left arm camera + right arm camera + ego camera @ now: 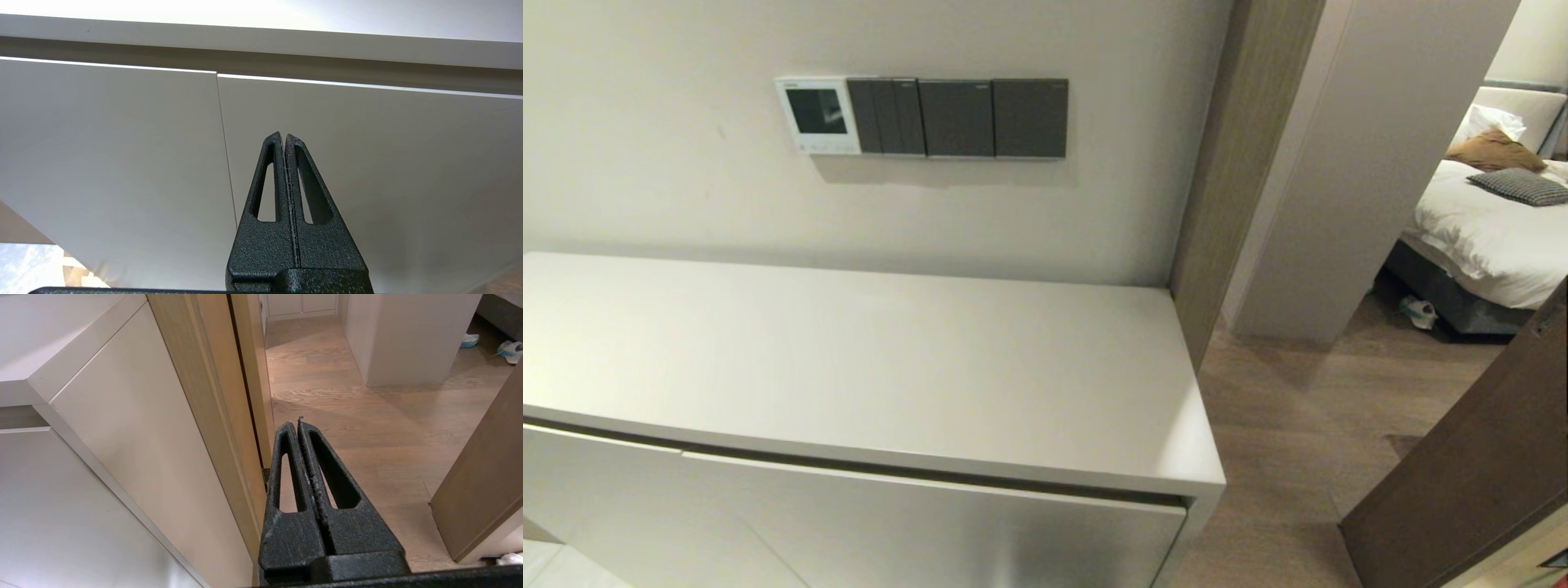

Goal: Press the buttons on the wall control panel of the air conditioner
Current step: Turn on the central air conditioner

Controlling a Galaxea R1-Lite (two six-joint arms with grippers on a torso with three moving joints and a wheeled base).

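Both arms hang low: my left end effector, fingers together, faces the counter's front doors; my right end effector, fingers together, sits off its right corner. On the wall above the counter's back edge is the control panel, buttons along its bottom.

On the wall above the cabinet we see the control panel, its buttons along its bottom edge, with three switch plates touching in a row to its right. Right of the cabinet, a doorway opens onto a bed.
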